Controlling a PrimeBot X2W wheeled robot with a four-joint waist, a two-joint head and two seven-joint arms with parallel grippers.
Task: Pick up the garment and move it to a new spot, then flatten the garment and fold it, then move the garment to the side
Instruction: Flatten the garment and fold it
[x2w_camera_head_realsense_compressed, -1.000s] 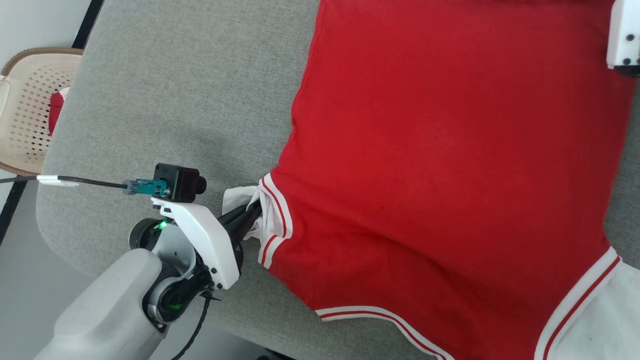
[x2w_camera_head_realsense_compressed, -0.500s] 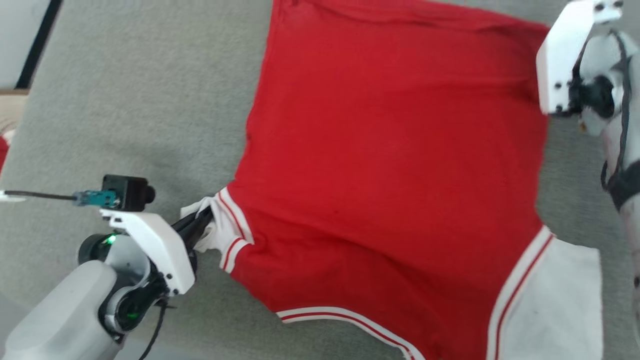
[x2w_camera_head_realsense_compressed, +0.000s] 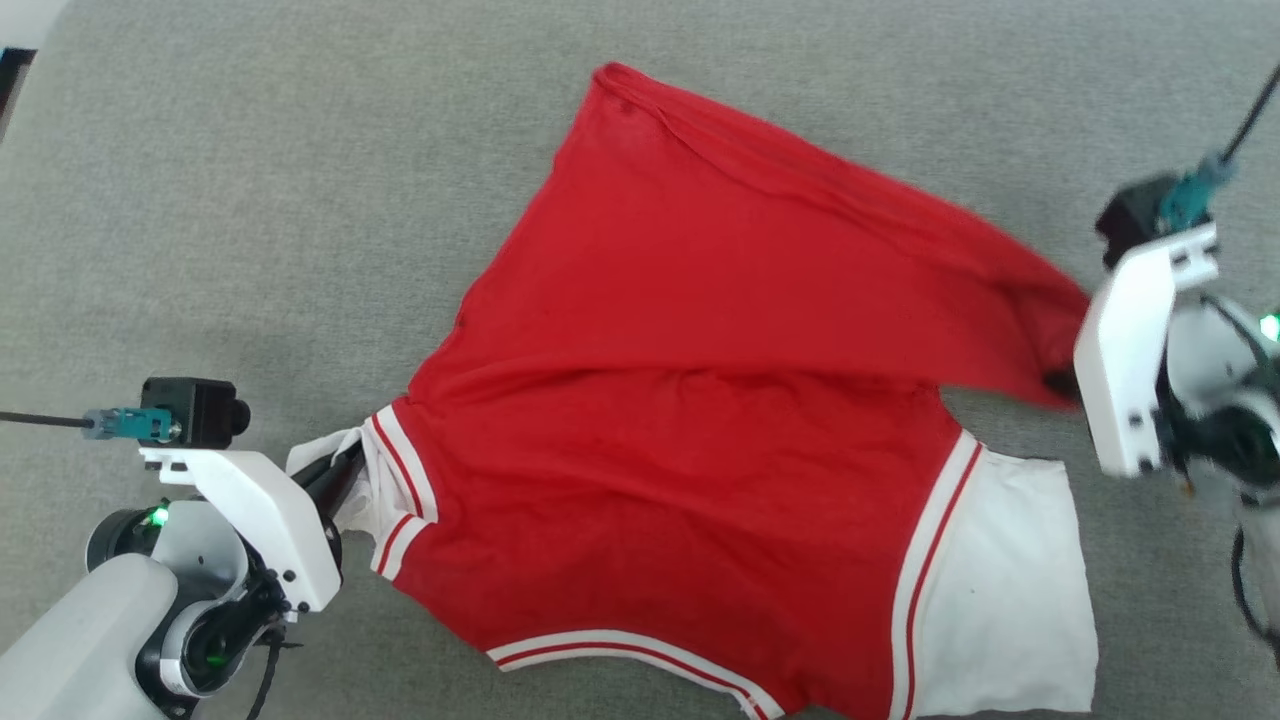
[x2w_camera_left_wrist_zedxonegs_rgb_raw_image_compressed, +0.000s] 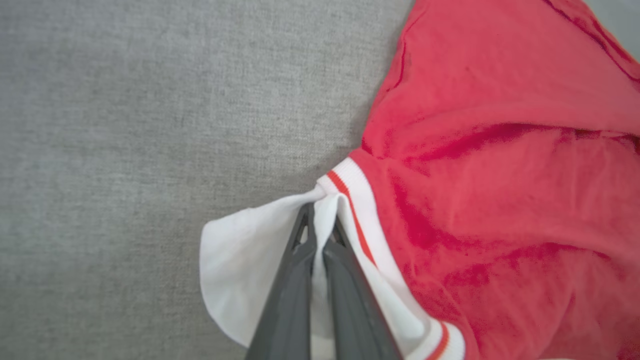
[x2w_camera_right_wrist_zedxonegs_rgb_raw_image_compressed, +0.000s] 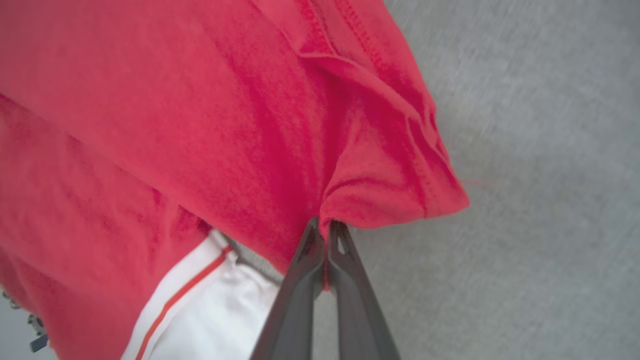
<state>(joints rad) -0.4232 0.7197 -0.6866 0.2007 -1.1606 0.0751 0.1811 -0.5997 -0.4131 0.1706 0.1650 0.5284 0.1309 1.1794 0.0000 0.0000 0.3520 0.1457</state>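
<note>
The garment (x2w_camera_head_realsense_compressed: 700, 480) lies on the grey fabric surface (x2w_camera_head_realsense_compressed: 230, 200), with its red lower part drawn slantwise over the body. The left gripper (x2w_camera_left_wrist_zedxonegs_rgb_raw_image_compressed: 320, 215) is clamped on the near white sleeve (bunched at the striped seam). The right gripper (x2w_camera_right_wrist_zedxonegs_rgb_raw_image_compressed: 324, 226) is pinched tight on a red hem corner, just beyond the other white sleeve.

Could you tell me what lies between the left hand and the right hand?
In the head view, the garment spans it: left hand pinches its white sleeve, right hand its red corner.
</note>
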